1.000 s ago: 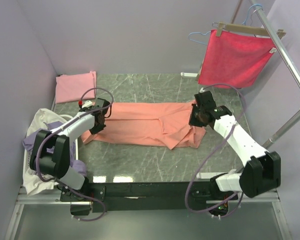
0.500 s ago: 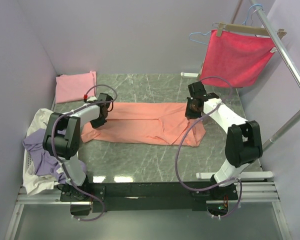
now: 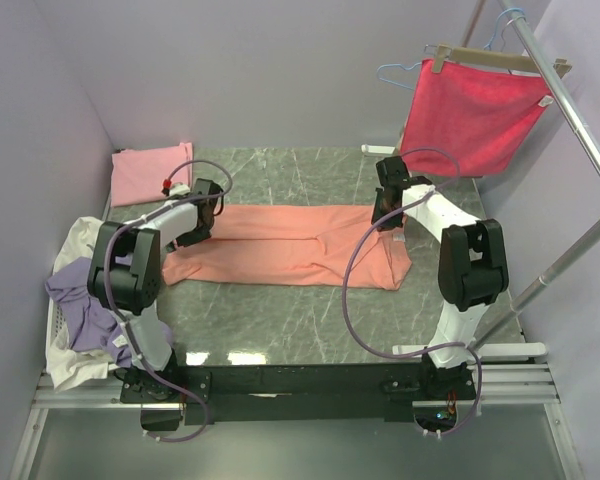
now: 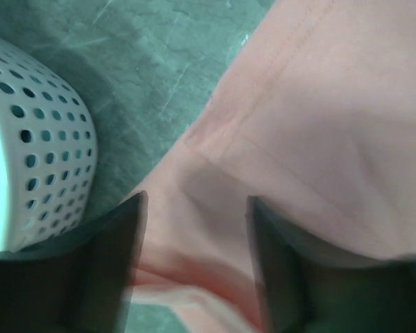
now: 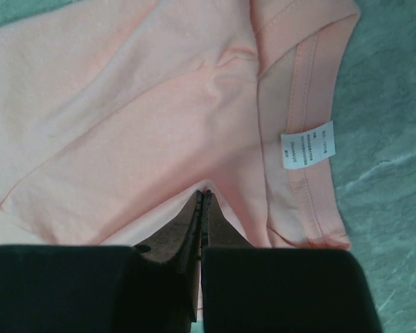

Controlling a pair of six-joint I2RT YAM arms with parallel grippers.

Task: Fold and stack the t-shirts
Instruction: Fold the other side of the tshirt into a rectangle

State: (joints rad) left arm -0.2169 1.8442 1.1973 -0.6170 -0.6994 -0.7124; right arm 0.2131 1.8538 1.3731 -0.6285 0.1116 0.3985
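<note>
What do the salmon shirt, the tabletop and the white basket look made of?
Salmon shirt: soft matte knit, likely cotton; it drapes, creases and shows stitched hems.
Tabletop: glossy grey-green with pale veins, marble or a marble-look laminate.
Basket: white rigid plastic, apparently; smooth wall with even round holes.

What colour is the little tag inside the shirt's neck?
White, with tiny dark print; the tag shows best in the right wrist view.
</note>
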